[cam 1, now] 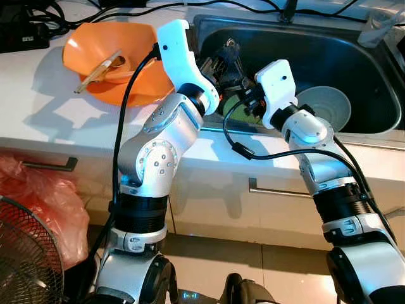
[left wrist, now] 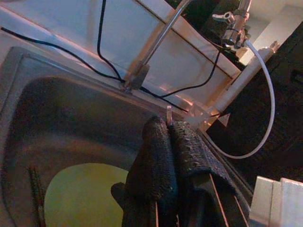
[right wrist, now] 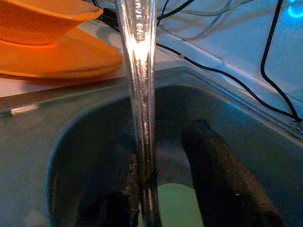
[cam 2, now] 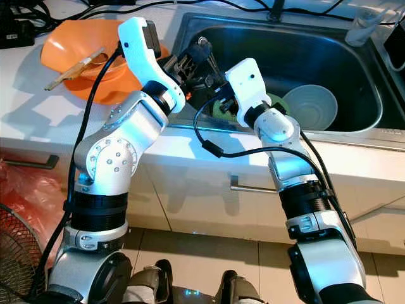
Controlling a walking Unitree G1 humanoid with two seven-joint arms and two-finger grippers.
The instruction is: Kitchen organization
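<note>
inside the sink (cam 1: 373,76), left end effector (left wrist: 173,142) pinches a metal utensil handle (right wrist: 141,85) beside the parted right end effector (right wrist: 180,156).

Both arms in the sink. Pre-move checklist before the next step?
1. Left tool grip: fingers shut, thin metal tip poking out between them. Ok.
2. Right tool grip: fingers apart, metal handle lying along one finger, not clamped. Not ok.
3. Whether tip and handle are the same utensil: cannot tell.
4. Drop zone: green plate on the sink floor below both tools, grey bowl beside it. Ok.
5. Counter: orange bowl with chopsticks near the left forearm, clearance cannot tell.
</note>
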